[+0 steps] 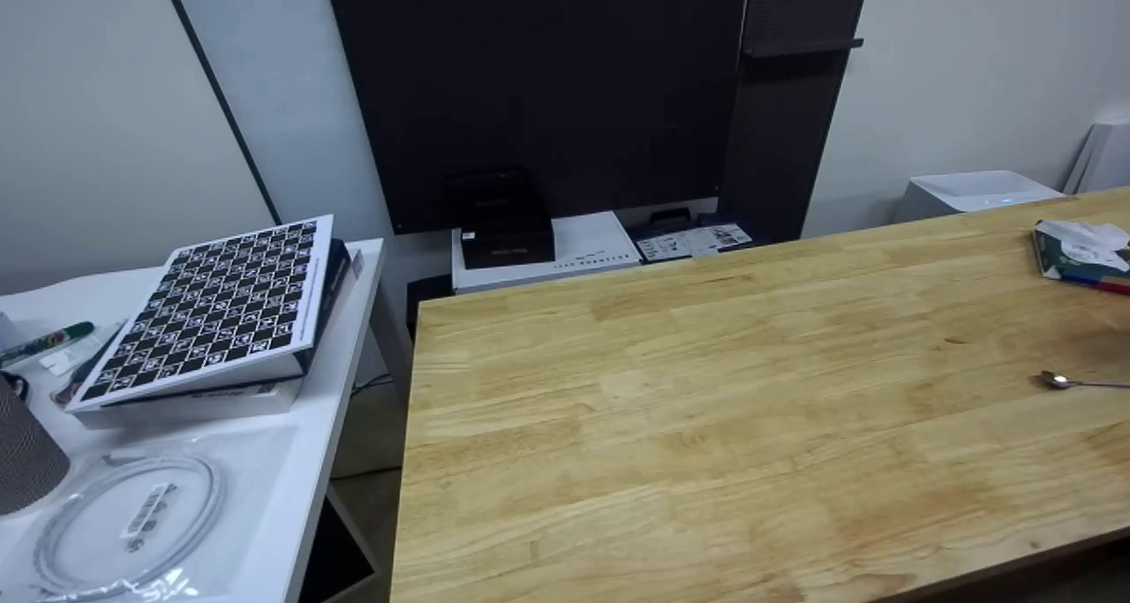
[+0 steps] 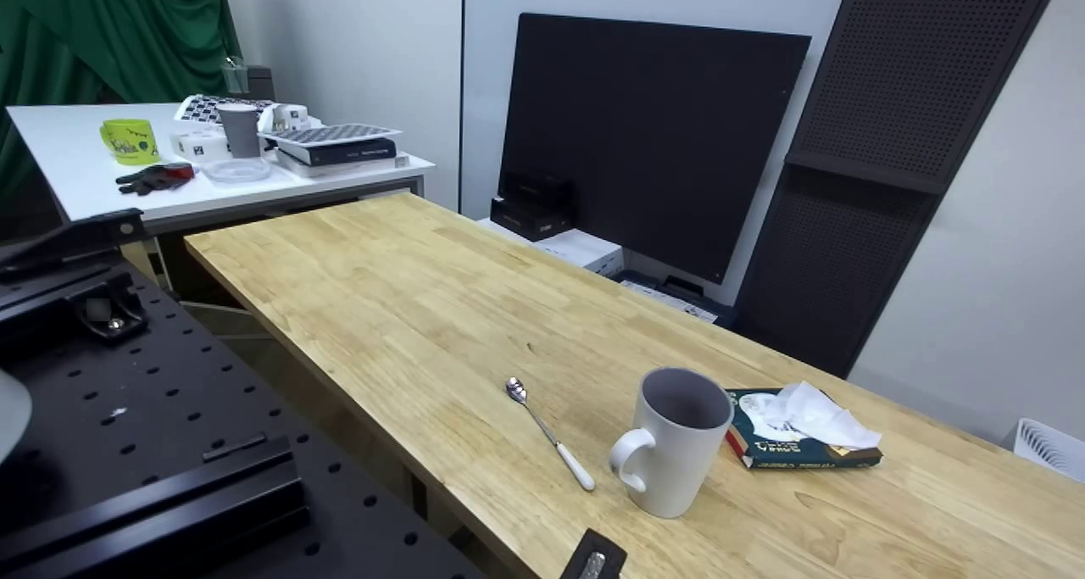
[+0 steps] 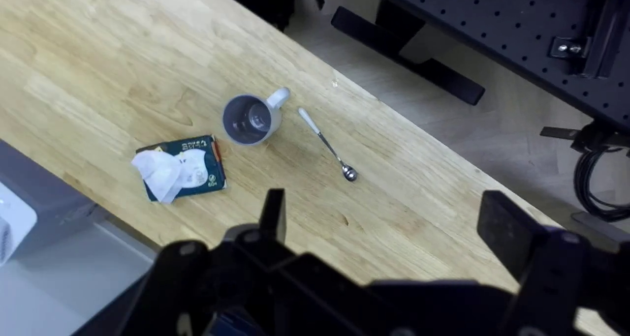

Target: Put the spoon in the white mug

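Spoon (image 3: 327, 144), one, white handle, metal bowl: lies flat on the wooden table (image 3: 393, 188), outside the white mug (image 3: 252, 118), near but apart.

Wrist view. Spoon handle points to eleven o'clock, bowl to five. Mug stands upright, mouth up, handle at two. Counted from the mug, the spoon lies between three and four o'clock, and the green tissue pack (image 3: 197, 168) at eight, white tissue (image 3: 158, 171) on top. Gripper (image 3: 386, 223): fingers spread well apart, one at seven o'clock of the frame, one at four (table wood shows in the gap).

In an exterior view. Spoon just past three o'clock, its shaft cut off by the edge; tissue pack at three. White side table (image 1: 320, 409) at nine, bearing a stack topped by a checker-patterned board (image 1: 212, 307); bagged cable coil (image 1: 132, 519) at eight.

In an exterior view. White mug upright, handle at eight o'clock; from it, spoon at nine, tissue pack at three. From the view's centre: black perforated bench (image 2: 212, 409) toward eight; yellow-green mug (image 2: 133, 142) and grey cup (image 2: 242, 130) toward ten, on the side table; black panel (image 2: 653, 138) toward one. Spoon, tissue pack, wooden table, side table and panel show in both exterior views.
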Motion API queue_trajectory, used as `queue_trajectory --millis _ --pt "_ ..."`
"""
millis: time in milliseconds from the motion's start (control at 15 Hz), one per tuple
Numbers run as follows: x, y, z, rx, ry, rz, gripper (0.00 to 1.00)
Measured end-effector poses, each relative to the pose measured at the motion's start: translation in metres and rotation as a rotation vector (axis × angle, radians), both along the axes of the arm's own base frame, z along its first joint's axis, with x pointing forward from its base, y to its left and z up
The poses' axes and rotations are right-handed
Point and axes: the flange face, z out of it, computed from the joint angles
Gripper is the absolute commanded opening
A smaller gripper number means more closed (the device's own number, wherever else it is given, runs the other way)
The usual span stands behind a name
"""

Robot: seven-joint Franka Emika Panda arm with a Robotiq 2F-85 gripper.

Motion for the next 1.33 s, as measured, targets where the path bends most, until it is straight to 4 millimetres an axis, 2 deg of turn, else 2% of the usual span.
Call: queue_trajectory --millis 200,400,800,1067,1333 --pt "0.006 -0.031 -0.005 0.036 -0.071 0.147 1.00" --pt "0.009 -0.045 -0.012 0.019 -0.128 0.309 1.00" --pt "0.014 -0.056 -0.024 0.076 -0.247 0.578 1.00" --pt "0.013 -0.062 -0.029 0.185 -0.297 0.659 1.00" --pt "0.013 -0.063 -0.031 0.202 -0.303 0.676 1.00"
